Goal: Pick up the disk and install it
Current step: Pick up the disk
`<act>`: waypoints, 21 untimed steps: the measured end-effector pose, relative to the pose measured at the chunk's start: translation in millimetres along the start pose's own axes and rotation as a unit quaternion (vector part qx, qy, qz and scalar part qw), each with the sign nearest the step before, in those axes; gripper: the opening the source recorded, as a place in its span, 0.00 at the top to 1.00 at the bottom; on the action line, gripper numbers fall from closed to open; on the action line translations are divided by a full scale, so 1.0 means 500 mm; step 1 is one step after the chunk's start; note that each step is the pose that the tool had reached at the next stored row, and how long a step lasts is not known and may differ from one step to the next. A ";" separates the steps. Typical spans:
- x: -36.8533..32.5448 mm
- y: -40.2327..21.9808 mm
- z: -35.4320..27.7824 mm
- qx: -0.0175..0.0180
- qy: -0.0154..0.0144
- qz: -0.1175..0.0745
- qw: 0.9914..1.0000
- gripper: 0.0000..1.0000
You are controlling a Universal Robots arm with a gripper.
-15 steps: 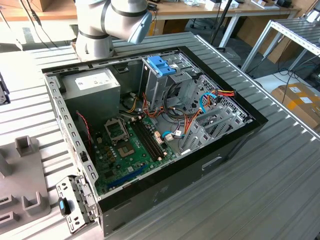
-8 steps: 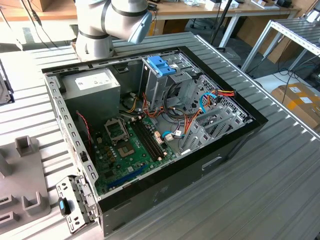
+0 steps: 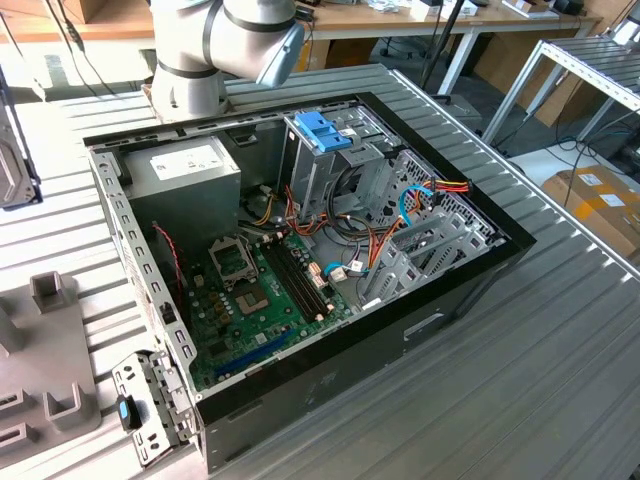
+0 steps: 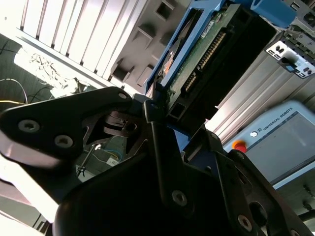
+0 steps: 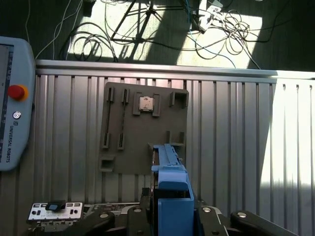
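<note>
The gripper [image 4: 147, 110] is clamped narrowly on one end of the disk [image 4: 197, 59], whose blue rail and green circuit board jut out from between the black fingers [image 4: 88, 113]. In the first wrist view the disk [image 5: 166, 162] is held clear above the ribbed worktop [image 5: 231, 147], its free end overlapping the edge of the grey fixture plate [image 5: 142, 132]. A small square chip [image 5: 146, 103] sits in a recess of that plate. A teach pendant [image 5: 15, 98] lies well aside of the plate, and a small metal bracket [image 5: 53, 210] lies near its corner. The open computer case [image 3: 400, 330] stands on the exterior view's right of the plate [image 3: 60, 340].
</note>
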State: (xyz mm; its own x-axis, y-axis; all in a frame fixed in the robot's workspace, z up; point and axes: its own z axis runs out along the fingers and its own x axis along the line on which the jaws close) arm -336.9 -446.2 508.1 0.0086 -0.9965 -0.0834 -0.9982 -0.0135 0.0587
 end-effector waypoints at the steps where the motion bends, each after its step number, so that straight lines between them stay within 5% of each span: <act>1: 0.000 -0.003 0.000 0.000 0.000 0.000 1.000 0.63; 21: 0.002 -0.045 -0.003 0.000 0.000 0.000 1.000 0.63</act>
State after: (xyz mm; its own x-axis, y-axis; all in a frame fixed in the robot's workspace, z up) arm -314.5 -446.7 508.1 0.0086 -0.9965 -0.0834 -0.9982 -0.0136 0.0587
